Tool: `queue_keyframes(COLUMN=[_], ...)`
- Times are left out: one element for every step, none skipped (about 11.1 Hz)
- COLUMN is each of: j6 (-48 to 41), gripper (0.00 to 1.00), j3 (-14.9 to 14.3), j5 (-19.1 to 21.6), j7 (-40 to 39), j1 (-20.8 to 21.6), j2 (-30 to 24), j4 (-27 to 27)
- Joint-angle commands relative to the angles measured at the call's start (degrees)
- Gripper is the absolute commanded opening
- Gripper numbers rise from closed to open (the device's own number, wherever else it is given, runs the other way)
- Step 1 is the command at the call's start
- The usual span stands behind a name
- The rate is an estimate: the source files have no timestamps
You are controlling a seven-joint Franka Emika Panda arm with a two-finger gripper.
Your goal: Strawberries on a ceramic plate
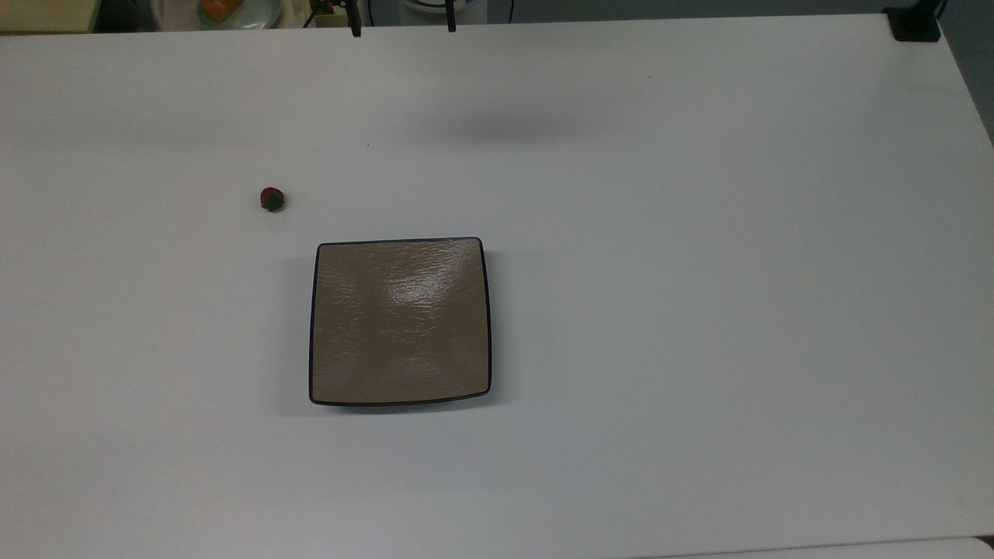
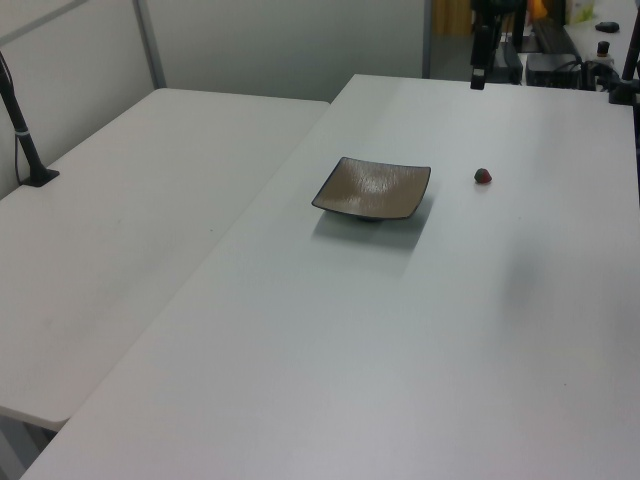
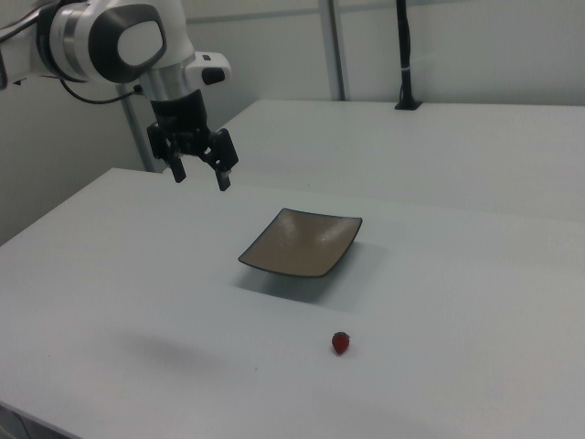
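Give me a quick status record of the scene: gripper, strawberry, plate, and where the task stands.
gripper: open, nothing held, raised above the table, off the far left of the plate in the right view
strawberry: lying on the white table, apart from the plate, off the plate's upper-left corner in the top view
ceramic plate: flat on the table, nothing on it
task status: strawberry not yet picked up; not yet on the plate
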Motion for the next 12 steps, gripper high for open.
queue_keyframes(j6=[0.5, 0.7, 0.7, 0.6, 0.6, 0.6, 0.2, 0.1, 0.1, 0.1, 0.2, 0.3], gripper=[1.0, 1.0, 1.0, 1.0, 1.0, 1.0, 1.0, 1.0, 1.0, 1.0, 1.0, 1.0], j3=[-0.1, -0.1, -0.1, -0.1, -0.1, -0.1, -0.1, -0.1, -0.1, -0.2, -0.2, -0.2], j5=[0.3, 0.3, 0.3, 0.4, 0.4, 0.4, 0.4, 0.5, 0.4, 0.4, 0.4, 0.2], j7=[0.0, -1.0, -2.9, -4.9, -8.1, -12.3, -17.2, -22.3, -26.0, -28.2, -29.7, -32.1], j1=[0.4, 0.4, 0.4, 0.3, 0.0, -0.2, -0.4, -1.2, -1.7, -2.0, -2.6, -2.9], j2=[-0.2, -0.1, 0.0, 0.0, 0.0, 0.0, 0.0, 0.0, 0.0, 0.2, 0.4, 0.4], j4=[-0.4, -0.4, -0.5, -0.5, -0.4, -0.4, -0.4, -0.5, -0.5, -0.5, -0.7, -1.0])
